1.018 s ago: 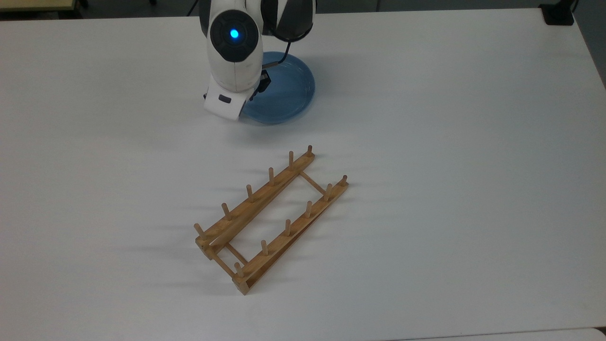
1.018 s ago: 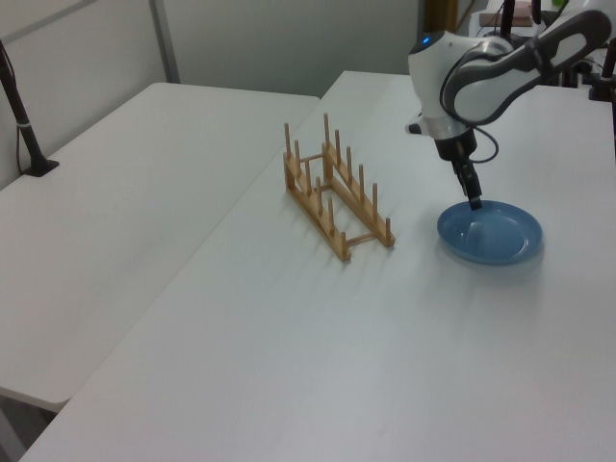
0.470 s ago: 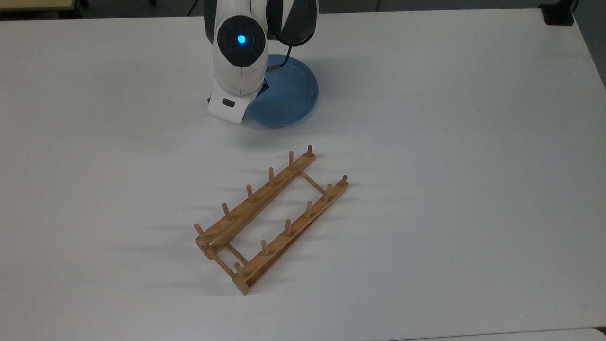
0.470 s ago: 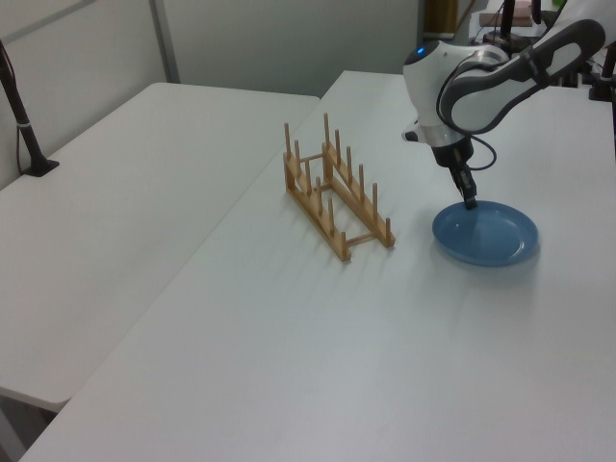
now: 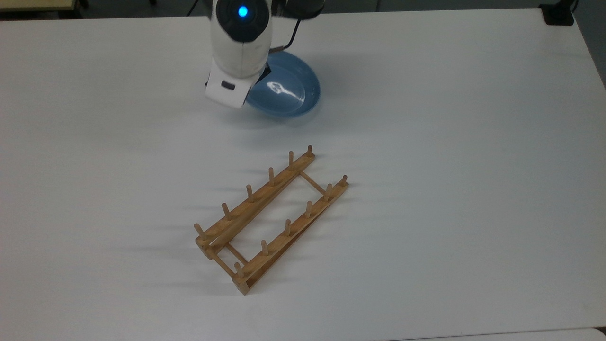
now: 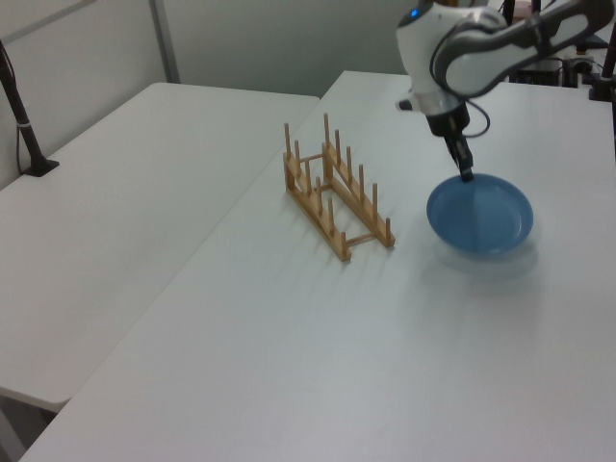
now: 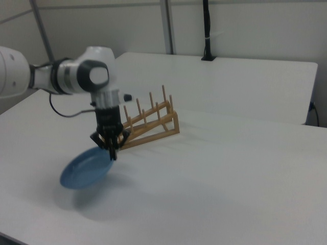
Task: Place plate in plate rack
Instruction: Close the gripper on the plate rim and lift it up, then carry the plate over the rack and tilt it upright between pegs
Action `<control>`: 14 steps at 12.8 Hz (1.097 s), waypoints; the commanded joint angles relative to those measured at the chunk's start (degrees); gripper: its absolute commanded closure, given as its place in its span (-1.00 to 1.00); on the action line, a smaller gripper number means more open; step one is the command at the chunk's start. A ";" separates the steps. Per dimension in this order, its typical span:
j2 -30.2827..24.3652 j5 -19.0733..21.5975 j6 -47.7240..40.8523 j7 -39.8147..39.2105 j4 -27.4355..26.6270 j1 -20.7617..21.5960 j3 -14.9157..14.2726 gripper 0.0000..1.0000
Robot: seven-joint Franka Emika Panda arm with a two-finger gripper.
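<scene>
The light-blue plate (image 5: 286,92) (image 6: 481,215) (image 7: 86,168) hangs tilted above the white table, a soft shadow under it. My gripper (image 7: 111,154) (image 6: 466,175) is shut on the plate's rim; in the top view the arm's white body hides that grip. The wooden plate rack (image 5: 272,218) (image 6: 333,188) (image 7: 148,125) stands on the table with nothing between its pegs. In the top view the plate is above the rack's far end; in the left view it is to the rack's right.
The white table (image 5: 450,166) stretches wide around the rack. A second white table (image 6: 125,192) adjoins on the left view's left, with a black post (image 6: 21,115) at its edge. The same black post (image 7: 206,30) stands at the far table edge in the right view.
The plate lay flat on the table a second ago with the gripper at its rim. Now the gripper has risen with it, and the plate hangs tilted off the surface.
</scene>
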 commanded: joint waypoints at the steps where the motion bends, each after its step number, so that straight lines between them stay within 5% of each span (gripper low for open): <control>1: -2.85 -0.17 -8.58 4.39 10.91 3.31 -0.20 1.00; 4: -1.98 -0.78 -6.15 11.24 17.07 3.22 -0.20 1.00; 8: -1.71 -1.22 15.45 24.69 18.68 2.52 -0.90 1.00; 11: 0.04 -5.69 26.09 26.55 18.68 0.59 -1.08 1.00; 14: 0.40 -14.72 30.61 34.61 18.50 0.41 -1.17 1.00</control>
